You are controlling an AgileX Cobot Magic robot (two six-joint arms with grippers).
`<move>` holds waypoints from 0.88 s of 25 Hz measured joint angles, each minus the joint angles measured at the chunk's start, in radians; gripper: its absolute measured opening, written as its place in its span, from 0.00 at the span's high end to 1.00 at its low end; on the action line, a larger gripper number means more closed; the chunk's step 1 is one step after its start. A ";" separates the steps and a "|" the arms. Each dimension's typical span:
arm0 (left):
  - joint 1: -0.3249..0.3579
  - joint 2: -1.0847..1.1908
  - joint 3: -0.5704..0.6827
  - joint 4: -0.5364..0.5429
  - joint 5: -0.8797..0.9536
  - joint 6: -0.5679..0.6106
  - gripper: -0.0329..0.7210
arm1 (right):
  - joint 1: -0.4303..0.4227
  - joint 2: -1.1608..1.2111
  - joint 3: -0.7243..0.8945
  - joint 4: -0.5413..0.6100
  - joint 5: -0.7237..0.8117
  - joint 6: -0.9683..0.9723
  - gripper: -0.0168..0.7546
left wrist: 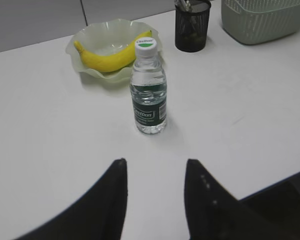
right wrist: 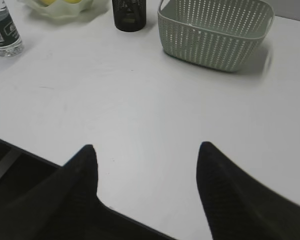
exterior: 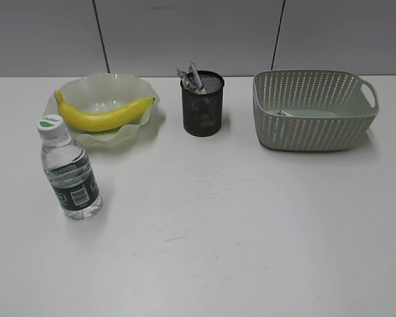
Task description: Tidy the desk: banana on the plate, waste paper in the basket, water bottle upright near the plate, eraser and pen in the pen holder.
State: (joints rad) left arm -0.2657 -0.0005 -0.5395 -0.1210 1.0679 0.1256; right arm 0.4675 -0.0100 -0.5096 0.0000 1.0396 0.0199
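1. Exterior view first: we see the desk stretching wide and bare across the whole near half, with no arm over it, and the objects lined up towards the back wall.
2. We spot the water bottle standing upright at the left, near the plate, clear plastic with a dark label and white cap.
3. We find the banana lying curved inside that wavy, translucent green dish.
4. At centre back we have the pen holder, black mesh, with pens poking out of its top.
5. To the right sits the basket, perforated pale green; a small pale scrap shows on its floor, though we cannot tell what it is.
6. From the left wrist view, our left gripper hangs apart, empty, well short of the bottle.
7. From the right wrist view, our right gripper stands spread wide at the desk's near edge, holding nothing, well apart from the basket.
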 joint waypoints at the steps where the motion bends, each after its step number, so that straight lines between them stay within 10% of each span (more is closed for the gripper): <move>1: 0.022 -0.003 0.000 0.000 0.000 0.000 0.59 | -0.032 0.000 0.000 0.000 0.000 0.000 0.33; 9: 0.236 -0.005 0.000 0.000 0.000 0.000 0.64 | -0.371 0.000 0.000 0.000 0.000 0.000 0.33; 22: 0.239 -0.006 0.000 0.000 -0.002 0.000 0.64 | -0.412 0.000 0.000 0.000 0.000 0.000 0.33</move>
State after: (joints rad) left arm -0.0266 -0.0063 -0.5395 -0.1210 1.0655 0.1256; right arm 0.0553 -0.0100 -0.5096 0.0000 1.0396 0.0199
